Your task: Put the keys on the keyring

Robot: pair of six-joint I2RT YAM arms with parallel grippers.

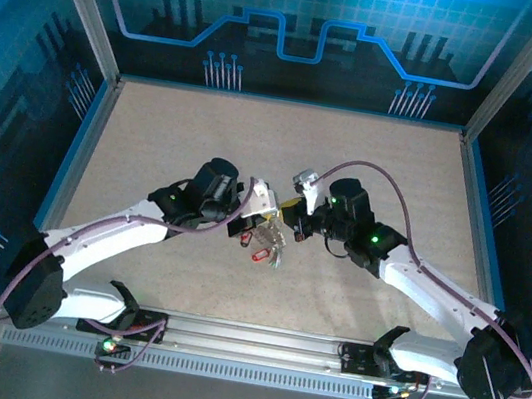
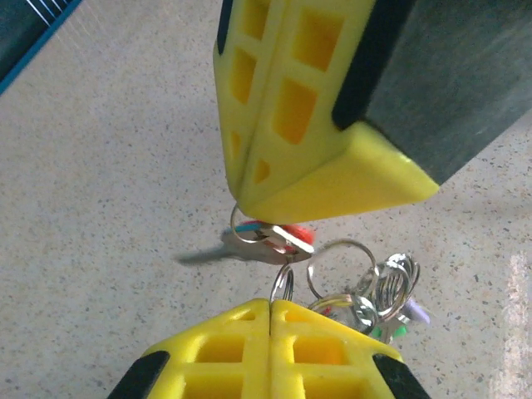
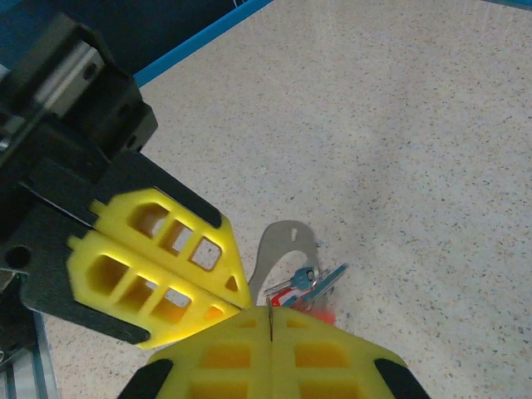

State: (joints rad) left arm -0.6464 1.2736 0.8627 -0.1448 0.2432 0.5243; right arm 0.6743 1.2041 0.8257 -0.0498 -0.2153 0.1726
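"Yellow plastic on both pairs of fingers, then. How did they stand?" asked Mara.

"Tip to tip over the middle of the speckled table (image 1: 154, 141)," said Jon. "From above, the left gripper (image 1: 254, 224) and the right gripper (image 1: 295, 222) nearly met, and the keys (image 1: 268, 249) hung just under them."

"Were the jaws spread?"

"No, both pairs were pressed together. In the left wrist view the right gripper (image 2: 241, 198) pointed down from the top edge and pinched a small ring (image 2: 242, 226). A red-headed key (image 2: 288, 235) sat on that ring, just below the tips. The left gripper (image 2: 272, 306) pointed up from the bottom edge, and a thin loop (image 2: 283, 285) ran into the seam between its fingers."

"And the keyring?"

"The keyring (image 2: 341, 242), a larger silvery loop as far as I could tell, hung just right of the red-headed key, between the two grippers. Beside it was a cluster of rings (image 2: 397, 278), with a green head (image 2: 386, 331) and a lilac head (image 2: 417, 312) showing. Which ring passed through which I couldn't tell."

"The right wrist view?"

"The right gripper (image 3: 270, 314) was closed at the bottom edge, with the left gripper (image 3: 239, 301) just beside it. The keys (image 3: 303, 287) showed red and blue past the tips, blurred."
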